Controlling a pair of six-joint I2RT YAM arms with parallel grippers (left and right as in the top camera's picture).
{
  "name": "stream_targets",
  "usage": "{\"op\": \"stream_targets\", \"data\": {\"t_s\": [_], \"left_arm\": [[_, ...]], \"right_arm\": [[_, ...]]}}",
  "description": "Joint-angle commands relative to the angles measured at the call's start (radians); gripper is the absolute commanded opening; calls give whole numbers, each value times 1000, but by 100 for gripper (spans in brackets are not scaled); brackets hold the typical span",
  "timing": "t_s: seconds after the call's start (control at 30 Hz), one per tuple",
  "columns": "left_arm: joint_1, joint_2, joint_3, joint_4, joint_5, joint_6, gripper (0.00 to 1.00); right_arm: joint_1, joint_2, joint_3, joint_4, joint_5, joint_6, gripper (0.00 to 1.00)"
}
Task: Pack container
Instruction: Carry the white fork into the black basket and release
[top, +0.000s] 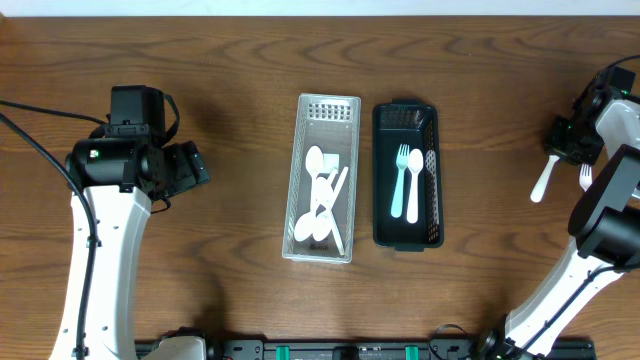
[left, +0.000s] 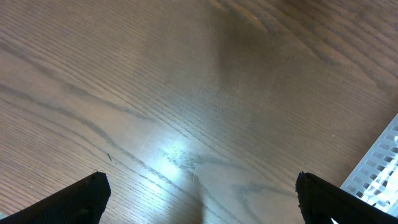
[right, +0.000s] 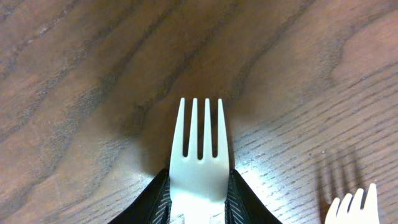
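Grippers first: your right gripper (top: 562, 140) sits at the far right edge of the tabletop (top: 230, 60). In the right wrist view, its two fingers press against both sides of a white fork (right: 199, 155), just behind the tines. So it is closed on that fork. From overhead, the fork's free end (top: 543, 183) sticks out below the gripper. You cannot tell from either view whether the fork is lifted or touching the wood.

A second white fork (top: 585, 178) lies just beside the held one. Only its tine tips show in the lower right corner of the wrist view (right: 354, 208).

Your left gripper (left: 199, 193) hangs over bare wood at the left, with its fingers spread wide and nothing between them. The corner of the silver container (left: 379, 165) shows at the right edge of the left wrist view.

Containers: the silver container (top: 300, 180) and the black container (top: 378, 180) stand side by side at the centre of the tabletop, close together, with their long sides parallel. The silver one holds several white spoons (top: 322, 190) in a loose pile. The black one holds a mint fork (top: 401, 180) and a white spoon (top: 413, 185) lying lengthwise, heads toward the far end. Both containers are well apart from the two white forks.
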Motion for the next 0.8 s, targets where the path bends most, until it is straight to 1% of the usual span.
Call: {"op": "stream_targets", "data": {"t_s": [0.0, 0.03, 0.13, 0.3, 0.37, 0.5, 0.6, 0.77], "left_arm": [[-2, 4, -5, -6, -8, 13, 98], [-2, 4, -5, -6, -8, 13, 98], [-2, 4, -5, -6, -8, 13, 98], [-2, 4, -5, -6, -8, 13, 98], [-2, 4, -5, -6, -8, 13, 98], [-2, 4, -5, -6, -8, 13, 98], [-2, 4, -5, -8, -8, 13, 98], [-2, 4, -5, -10, -8, 13, 98]], "right_arm": [[16, 19, -9, -41, 6, 13, 13], [27, 0, -9, -55, -2, 18, 11], [66, -81, -9, -84, -9, 36, 11], [167, -307, -9, -126, -46, 61, 12], [224, -401, -9, -148, -84, 75, 12], [359, -544, -9, -203, -95, 148, 12], [475, -597, -9, -241, -94, 206, 12], [645, -576, -29, -256, -79, 267, 13]]}}
